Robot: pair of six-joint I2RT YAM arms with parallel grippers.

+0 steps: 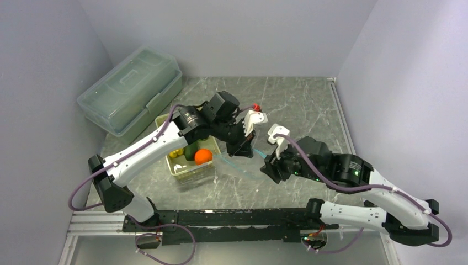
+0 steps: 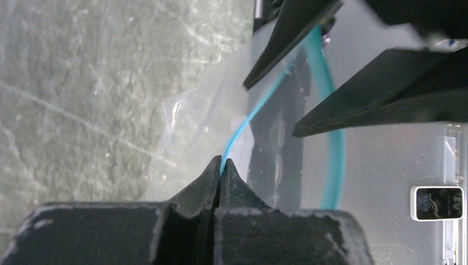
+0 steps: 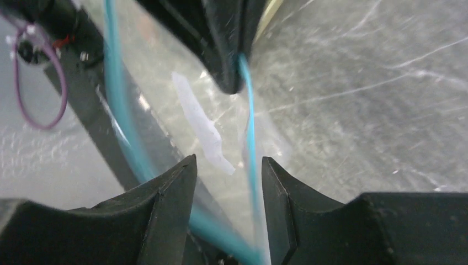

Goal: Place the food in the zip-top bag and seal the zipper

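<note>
The food lies in a pale basket (image 1: 177, 169): an orange (image 1: 203, 157), a dark green avocado (image 1: 191, 150) and yellow pieces (image 1: 176, 153). The clear zip-top bag (image 1: 238, 168) hangs between my two grippers, right of the basket. My left gripper (image 2: 222, 164) is shut on the teal zipper (image 2: 259, 105) at the bag's mouth. My right gripper (image 3: 228, 165) is open, and one run of the zipper (image 3: 251, 138) passes between its fingers, close to the right finger (image 3: 278, 190). In the top view the left gripper (image 1: 243, 148) and right gripper (image 1: 271, 165) face each other.
A large translucent lidded storage box (image 1: 131, 88) stands at the back left. The basket sits under the left arm's forearm. Grey walls close in the marble table (image 1: 298, 105) at the back and on both sides.
</note>
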